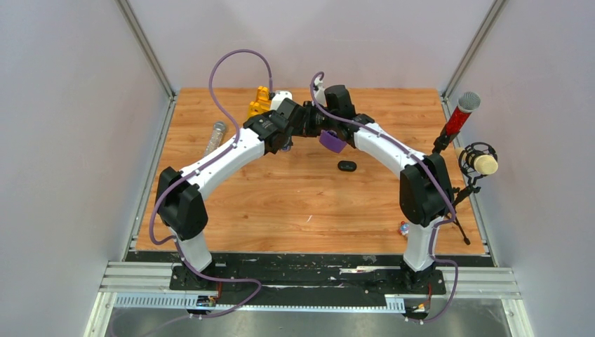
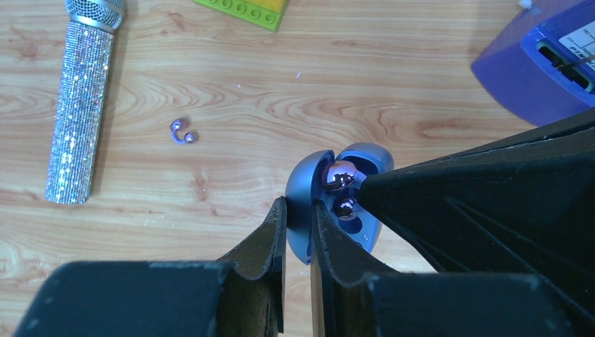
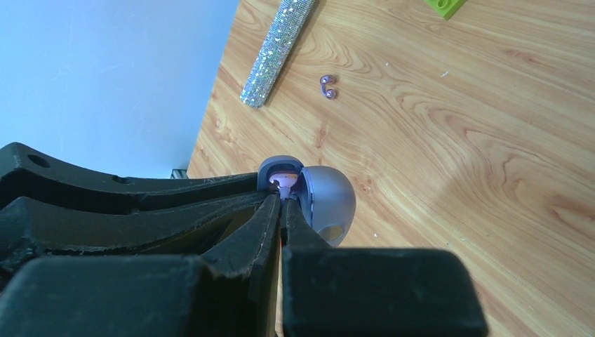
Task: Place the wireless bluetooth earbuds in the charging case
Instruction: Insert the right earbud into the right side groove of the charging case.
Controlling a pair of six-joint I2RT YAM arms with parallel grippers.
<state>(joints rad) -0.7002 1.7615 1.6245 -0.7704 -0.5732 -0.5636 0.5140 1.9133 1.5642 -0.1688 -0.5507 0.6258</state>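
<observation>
Left gripper (image 2: 298, 210): clamped on the lid edge of the open blue charging case (image 2: 303, 184), above the table (image 2: 210, 63).
Earbuds (image 2: 339, 175): one shiny one sits inside that case, the other lies on the table.
Right gripper (image 3: 283, 200): clenched, tips against one earbud in the case.
Black oval (image 1: 346, 166): lies on the table between both arms.

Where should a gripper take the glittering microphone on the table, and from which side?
At mid-handle of the microphone, probably from straight above, closing across its narrow width: it lies flat, long and round, on the table.
</observation>
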